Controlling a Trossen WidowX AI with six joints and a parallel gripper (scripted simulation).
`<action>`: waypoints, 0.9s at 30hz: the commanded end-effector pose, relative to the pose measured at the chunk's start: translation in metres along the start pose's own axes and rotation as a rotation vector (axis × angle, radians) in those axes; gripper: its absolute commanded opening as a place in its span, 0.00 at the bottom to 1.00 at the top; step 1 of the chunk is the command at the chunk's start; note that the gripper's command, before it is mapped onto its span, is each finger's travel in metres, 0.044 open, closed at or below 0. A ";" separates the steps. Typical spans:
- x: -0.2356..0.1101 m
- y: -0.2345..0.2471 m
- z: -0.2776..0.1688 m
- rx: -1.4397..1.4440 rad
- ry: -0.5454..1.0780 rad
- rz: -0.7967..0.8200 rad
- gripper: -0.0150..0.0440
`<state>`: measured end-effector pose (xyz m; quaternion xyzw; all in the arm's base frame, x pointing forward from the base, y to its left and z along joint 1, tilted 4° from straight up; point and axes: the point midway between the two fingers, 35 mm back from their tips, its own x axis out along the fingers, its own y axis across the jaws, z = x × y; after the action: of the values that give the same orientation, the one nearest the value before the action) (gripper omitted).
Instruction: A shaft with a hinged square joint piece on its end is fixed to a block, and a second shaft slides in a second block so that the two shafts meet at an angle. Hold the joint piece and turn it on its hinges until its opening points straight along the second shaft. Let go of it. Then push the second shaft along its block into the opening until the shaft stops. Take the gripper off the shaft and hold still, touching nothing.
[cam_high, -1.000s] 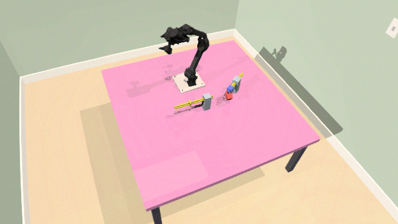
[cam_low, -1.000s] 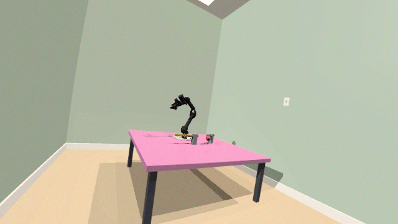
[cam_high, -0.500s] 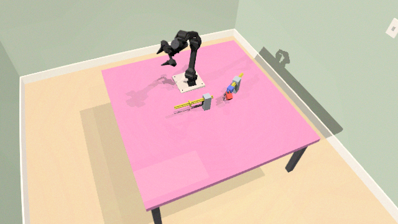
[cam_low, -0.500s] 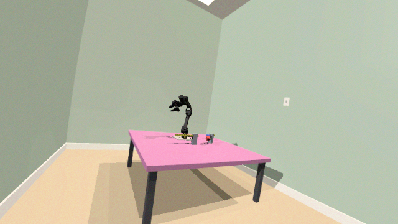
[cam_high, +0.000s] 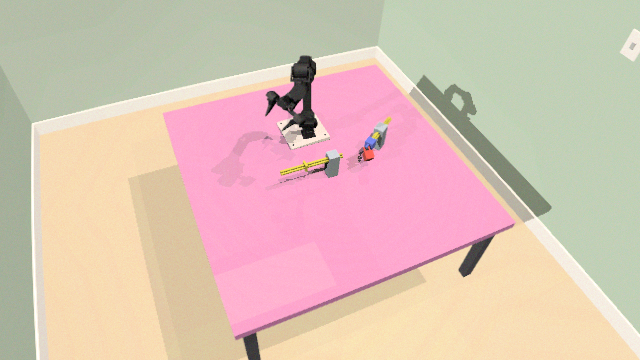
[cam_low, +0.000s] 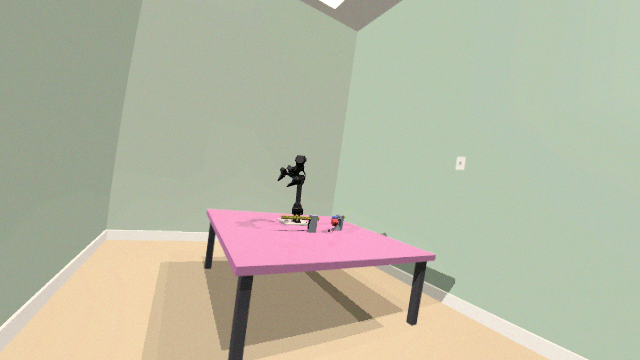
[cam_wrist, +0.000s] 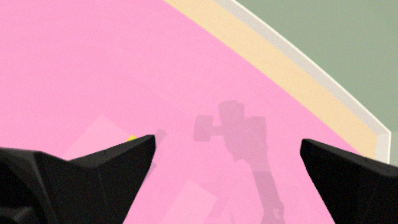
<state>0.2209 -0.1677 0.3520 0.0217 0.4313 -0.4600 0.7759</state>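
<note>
Two hazards apply: the pincer (cam_high: 270, 104), fingers fully apart and holding nothing, hangs above the counter (cam_high: 400, 220) well away from the work; a descent toward the joint piece (cam_high: 369, 152) could strike the second shaft (cam_high: 306, 165) or its grey block (cam_high: 332, 163) between them, shifting the shaft early; a misaligned grip could slip off the small hinged part. The joint piece is red with a blue link behind it, at the fixed shaft's block (cam_high: 381, 135), right of the base plate (cam_high: 324, 135).
</note>
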 end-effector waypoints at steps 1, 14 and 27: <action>0.000 0.045 0.005 -0.074 0.021 0.099 1.00; -0.036 0.210 -0.025 -0.372 0.118 0.406 1.00; -0.111 0.348 -0.142 -0.718 0.264 0.617 1.00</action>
<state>0.3670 0.1317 0.2295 -0.0512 0.6108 -0.0585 0.7879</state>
